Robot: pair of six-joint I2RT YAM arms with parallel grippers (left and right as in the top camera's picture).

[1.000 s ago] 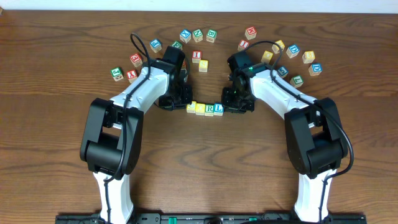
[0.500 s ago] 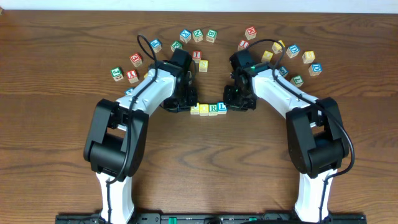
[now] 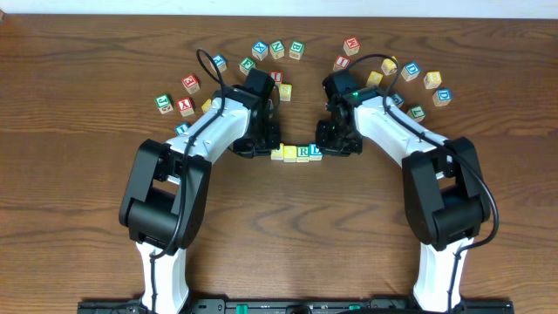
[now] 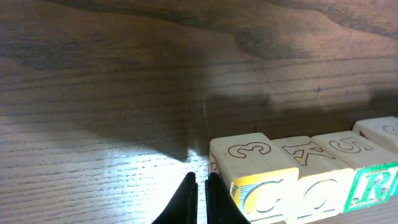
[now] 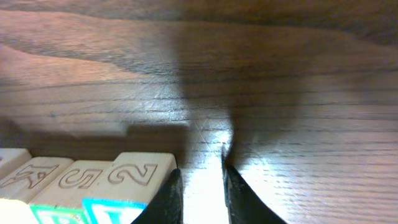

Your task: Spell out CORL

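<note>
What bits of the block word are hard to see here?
Overhead: letters on the two yellow cubes are too small to read.
Left wrist: the R cube's letter is in view; only a corner of the L cube shows.
Right wrist: the L cube's lettered face is cut off by the bottom edge.
Overhead: one loose cube is half hidden under the left arm.

L cube (image 5: 118, 211): cut off at the picture's bottom; I couldn't read its letter.
Loose cubes (image 3: 433, 80), far edge: letters were too small for me.
</note>
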